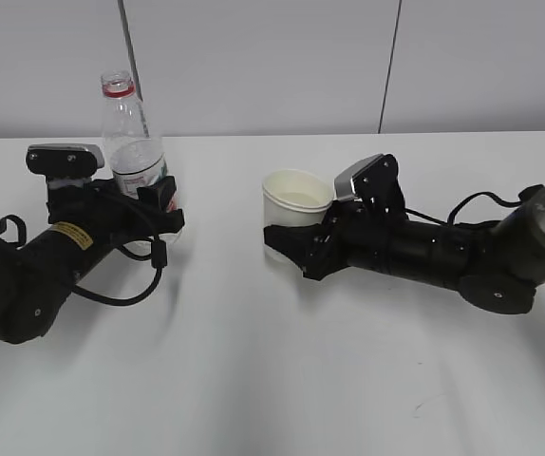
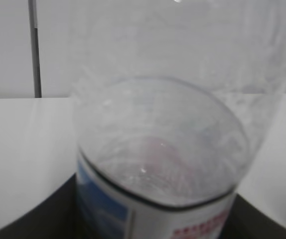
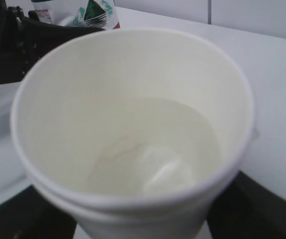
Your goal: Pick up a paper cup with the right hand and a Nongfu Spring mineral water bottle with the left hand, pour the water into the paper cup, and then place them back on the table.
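The Nongfu Spring mineral water bottle (image 1: 132,142) stands upright at the left of the table (image 1: 272,380), uncapped, with its red neck ring showing. It looks mostly empty above the label. My left hand (image 1: 149,214) is shut on its lower labelled part, and in the left wrist view the bottle (image 2: 173,124) fills the frame between the black fingers (image 2: 28,224). The paper cup (image 1: 296,204) stands upright at the centre, at or just above the tabletop. My right hand (image 1: 296,249) is shut on its lower half. The right wrist view looks into the cup (image 3: 133,74), which holds clear water (image 3: 153,144).
The white tabletop runs back to a grey panelled wall (image 1: 272,57). The two arms lie low on the table at left and right. The bottle's label (image 3: 78,12) and the left hand show behind the cup in the right wrist view.
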